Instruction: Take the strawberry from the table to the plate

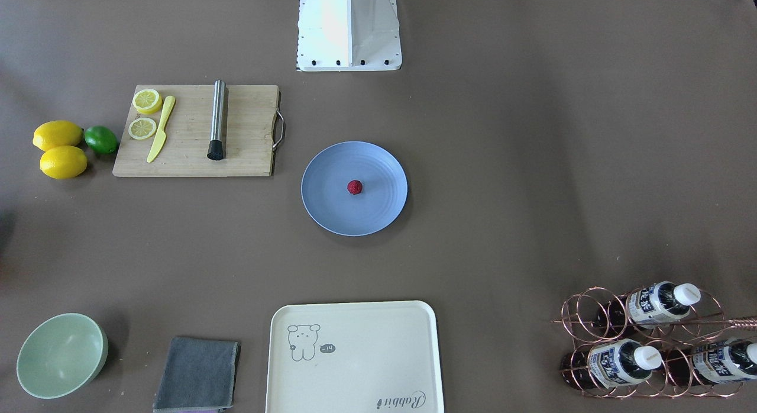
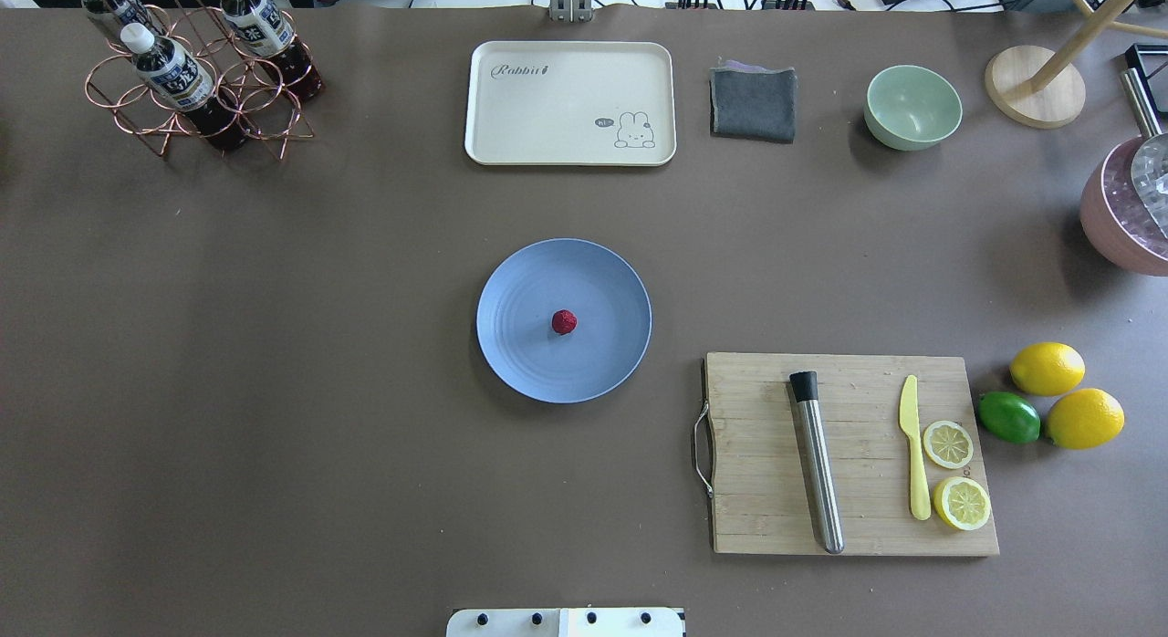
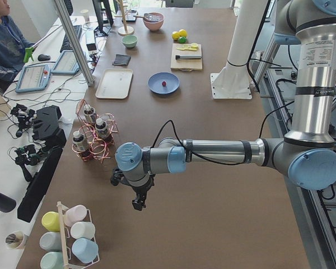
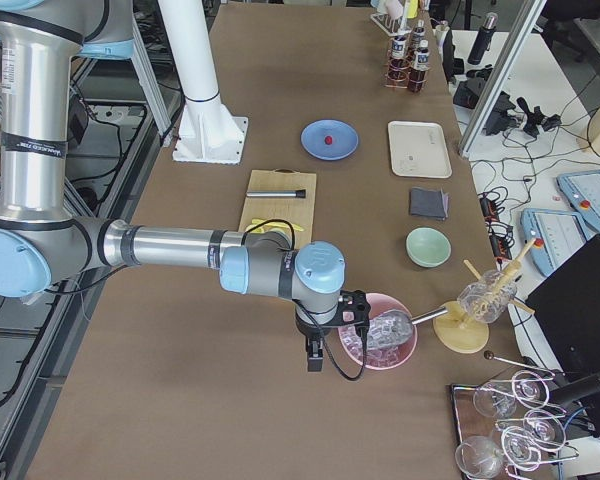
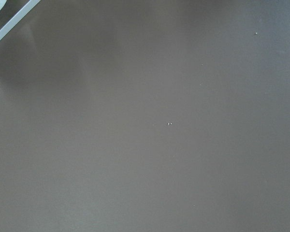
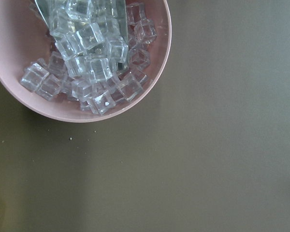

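The strawberry (image 2: 564,322) rests on the plate (image 2: 511,290) at frame centre; the task looks done. I cannot tell whether the left fingers (image 3: 138,204) or right fingers (image 4: 314,358) are open.

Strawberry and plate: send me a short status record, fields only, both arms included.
strawberry: on the plate, near its centre, nothing touching it
plate position: mid-table, flat, between the cream tray and the robot base
left gripper: hangs over bare table near the bottle rack; open or shut cannot be told
right gripper: hangs by the pink bowl of ice; open or shut cannot be told
task state: looks done
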